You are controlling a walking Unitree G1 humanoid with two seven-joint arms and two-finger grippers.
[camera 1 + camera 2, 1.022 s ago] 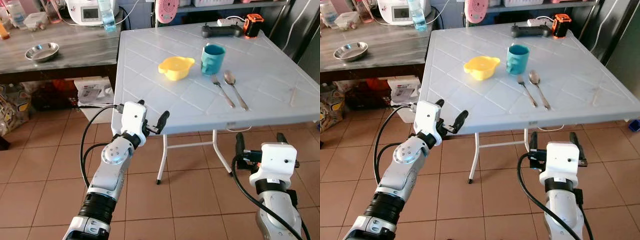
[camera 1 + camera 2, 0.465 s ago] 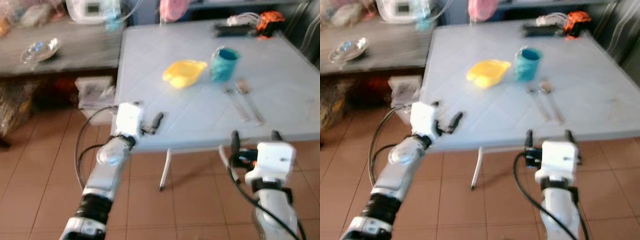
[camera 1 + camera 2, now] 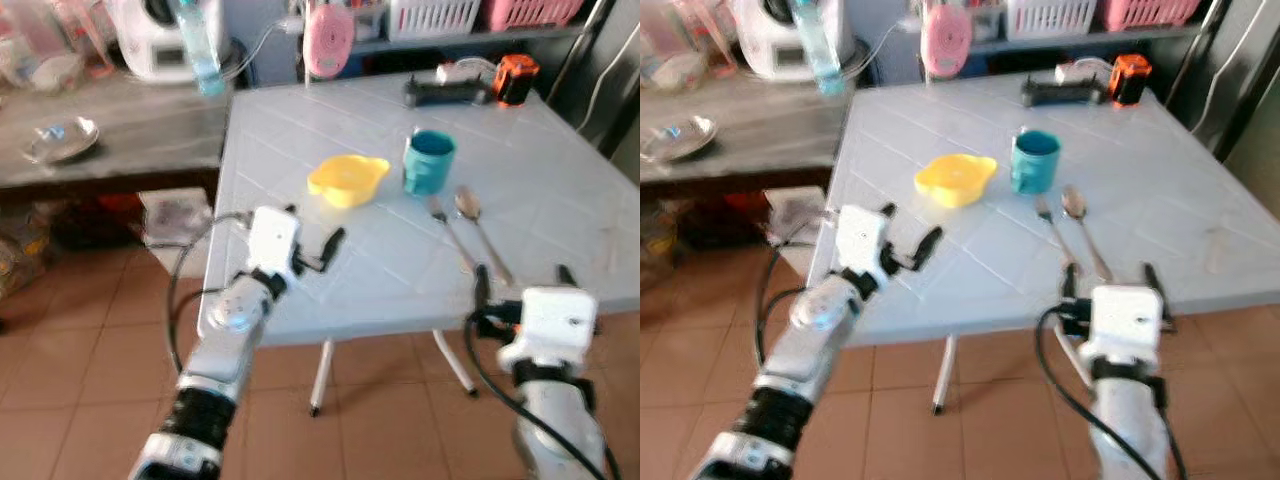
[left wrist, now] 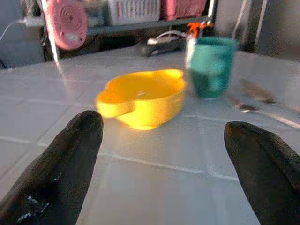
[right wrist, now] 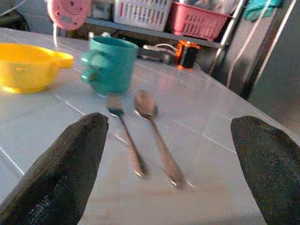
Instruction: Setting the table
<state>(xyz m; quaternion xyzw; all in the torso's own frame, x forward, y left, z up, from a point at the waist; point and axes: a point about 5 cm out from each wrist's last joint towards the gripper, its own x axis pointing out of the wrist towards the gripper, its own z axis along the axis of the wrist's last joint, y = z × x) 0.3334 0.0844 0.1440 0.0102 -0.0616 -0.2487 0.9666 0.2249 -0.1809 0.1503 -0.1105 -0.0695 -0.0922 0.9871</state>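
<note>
White table (image 3: pixel 560 170) w/ yellow bowl (image 3: pixel 346 179) near centre, inside not clear, teal cup (image 3: pixel 428 163) just at its 3 o'clock, contents hidden, fork (image 3: pixel 450 230) and spoon (image 3: pixel 482 230) side by side at cup's 6 o'clock, left gripper (image 3: pixel 312 240) fingers open over table's near edge, right gripper (image 3: pixel 522 281) fingers open at near edge.

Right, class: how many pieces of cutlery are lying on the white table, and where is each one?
2. A fork lies just in front of the teal cup. A spoon lies alongside it, on the robot's right. Nothing seems to hide any others.
</note>
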